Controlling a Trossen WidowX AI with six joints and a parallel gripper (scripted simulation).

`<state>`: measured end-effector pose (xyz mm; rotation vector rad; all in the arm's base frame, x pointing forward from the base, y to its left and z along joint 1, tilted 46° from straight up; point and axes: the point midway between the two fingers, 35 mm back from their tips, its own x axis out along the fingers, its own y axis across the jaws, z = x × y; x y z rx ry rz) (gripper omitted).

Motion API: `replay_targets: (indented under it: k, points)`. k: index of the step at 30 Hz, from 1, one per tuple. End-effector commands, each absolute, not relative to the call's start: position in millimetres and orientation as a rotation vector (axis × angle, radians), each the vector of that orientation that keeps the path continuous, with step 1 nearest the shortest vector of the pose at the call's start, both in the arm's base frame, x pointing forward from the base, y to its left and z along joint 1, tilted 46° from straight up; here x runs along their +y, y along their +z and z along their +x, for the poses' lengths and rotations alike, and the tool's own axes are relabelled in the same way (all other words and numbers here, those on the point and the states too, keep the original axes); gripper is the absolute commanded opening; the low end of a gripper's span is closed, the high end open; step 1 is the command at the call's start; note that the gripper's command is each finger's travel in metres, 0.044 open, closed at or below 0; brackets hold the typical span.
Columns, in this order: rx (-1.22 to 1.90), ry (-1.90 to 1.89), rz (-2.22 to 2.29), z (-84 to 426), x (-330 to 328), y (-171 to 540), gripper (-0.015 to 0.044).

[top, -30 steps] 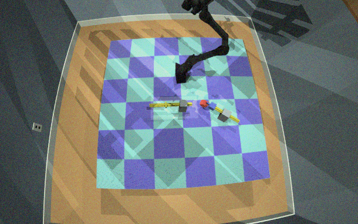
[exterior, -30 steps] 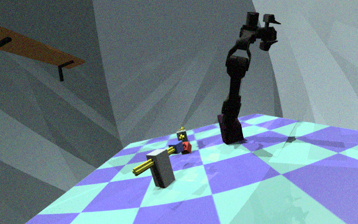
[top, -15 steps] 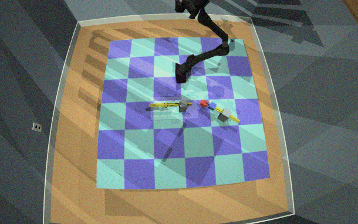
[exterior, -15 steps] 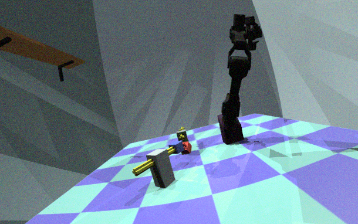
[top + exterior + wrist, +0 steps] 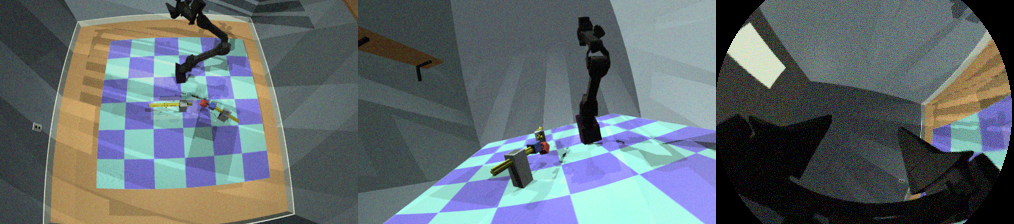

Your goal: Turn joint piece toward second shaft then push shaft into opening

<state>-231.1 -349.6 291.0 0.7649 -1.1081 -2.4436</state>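
The red joint piece (image 5: 203, 103) (image 5: 544, 147) is hinged to a blue part (image 5: 212, 105) (image 5: 534, 147) on the end of the fixed yellow shaft (image 5: 234, 118) (image 5: 500, 168). That shaft passes through a grey block (image 5: 223, 115) (image 5: 523, 170). The second yellow shaft (image 5: 158, 105) runs through the other grey block (image 5: 183, 106). Its near end stops short of the red piece, with a gap between. Which way the red opening points is too small to tell. My gripper (image 5: 865, 124) is open and empty, high up and far from both shafts.
The arm's black base (image 5: 181, 73) (image 5: 589, 130) stands on the checkered mat (image 5: 139, 143) (image 5: 601, 187), behind the two blocks. The wrist view looks toward the walls, with a strip of wooden floor (image 5: 956, 105) and mat at its right.
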Motion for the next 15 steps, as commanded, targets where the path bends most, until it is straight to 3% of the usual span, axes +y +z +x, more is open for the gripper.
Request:
replay_targets:
  k: [1,15]
  points:
    - [-0.935,-2.401,0.846,-204.1,-367.2,276.2,0.044]
    - [-0.54,-2.255,0.948,-124.4,-392.3,248.5,0.044]
